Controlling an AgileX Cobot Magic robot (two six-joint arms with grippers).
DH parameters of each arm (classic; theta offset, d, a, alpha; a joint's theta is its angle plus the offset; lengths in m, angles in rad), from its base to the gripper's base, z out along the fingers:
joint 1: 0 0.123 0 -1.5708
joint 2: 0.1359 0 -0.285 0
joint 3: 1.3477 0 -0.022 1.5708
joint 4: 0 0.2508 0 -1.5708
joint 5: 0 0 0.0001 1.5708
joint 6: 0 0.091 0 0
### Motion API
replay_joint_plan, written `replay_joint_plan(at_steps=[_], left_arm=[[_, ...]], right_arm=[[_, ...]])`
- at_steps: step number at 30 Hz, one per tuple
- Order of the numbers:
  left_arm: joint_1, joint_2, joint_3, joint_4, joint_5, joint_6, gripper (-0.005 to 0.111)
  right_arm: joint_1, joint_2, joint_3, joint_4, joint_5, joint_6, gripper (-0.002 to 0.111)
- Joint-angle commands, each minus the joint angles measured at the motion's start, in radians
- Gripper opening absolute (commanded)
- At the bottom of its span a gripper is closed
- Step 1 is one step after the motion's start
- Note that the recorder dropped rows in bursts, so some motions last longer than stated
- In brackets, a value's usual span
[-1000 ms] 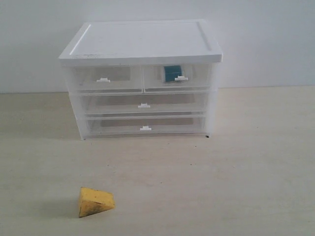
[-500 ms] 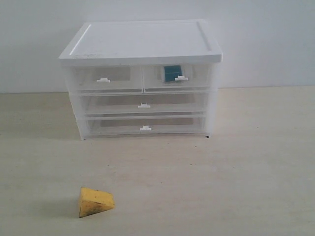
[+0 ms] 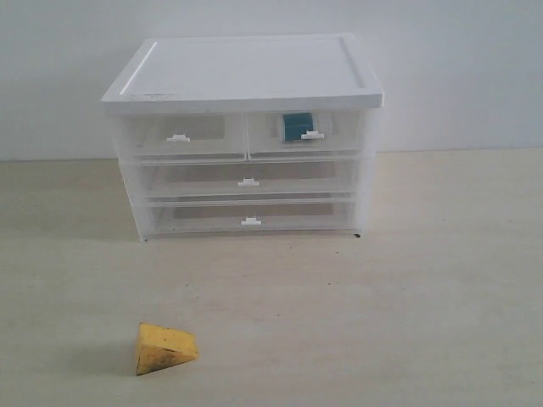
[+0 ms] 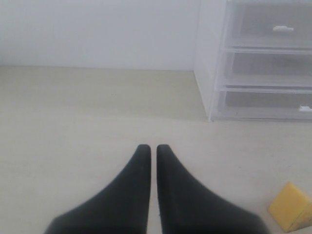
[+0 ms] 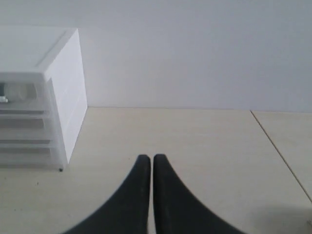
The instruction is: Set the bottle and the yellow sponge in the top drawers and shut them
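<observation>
The yellow sponge (image 3: 165, 348) lies on the table near the front left, well in front of the drawer unit (image 3: 242, 76); it also shows at the corner of the left wrist view, yellow sponge (image 4: 291, 207). The bottle (image 3: 297, 126) shows its teal label through the shut top right drawer (image 3: 307, 134). The top left drawer (image 3: 178, 136) is shut and looks empty. Neither arm appears in the exterior view. My left gripper (image 4: 152, 147) is shut and holds nothing, hovering over bare table. My right gripper (image 5: 148, 158) is also shut and holds nothing, to the right of the unit.
Two full-width drawers (image 3: 248, 181) below the top pair are shut. A white wall stands close behind the unit. A seam in the tabletop (image 5: 280, 153) runs along the right side in the right wrist view.
</observation>
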Motion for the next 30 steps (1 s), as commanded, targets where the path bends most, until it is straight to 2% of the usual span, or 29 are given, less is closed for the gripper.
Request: replay_joint_plan(at_steps=[1, 11, 22, 27, 30], left_arm=[[0.003, -0.003, 0.004, -0.002, 0.0, -0.002, 0.004], [0.003, -0.003, 0.004, -0.002, 0.0, -0.002, 0.004], [0.003, -0.003, 0.004, -0.002, 0.0, -0.002, 0.004], [0.003, -0.003, 0.004, -0.002, 0.0, -0.002, 0.004], [0.003, -0.003, 0.004, -0.002, 0.0, -0.002, 0.004]], right_arm=[[-0.003, -0.117, 0.113, -0.011, -0.017, -0.02, 0.0], [-0.003, -0.308, 0.253, -0.011, -0.002, -0.02, 0.0], [-0.003, -0.322, 0.271, 0.005, 0.021, -0.02, 0.0], [-0.003, -0.322, 0.328, 0.11, -0.027, -0.134, 0.0], [-0.003, -0.322, 0.397, 0.169, -0.128, -0.151, 0.0]])
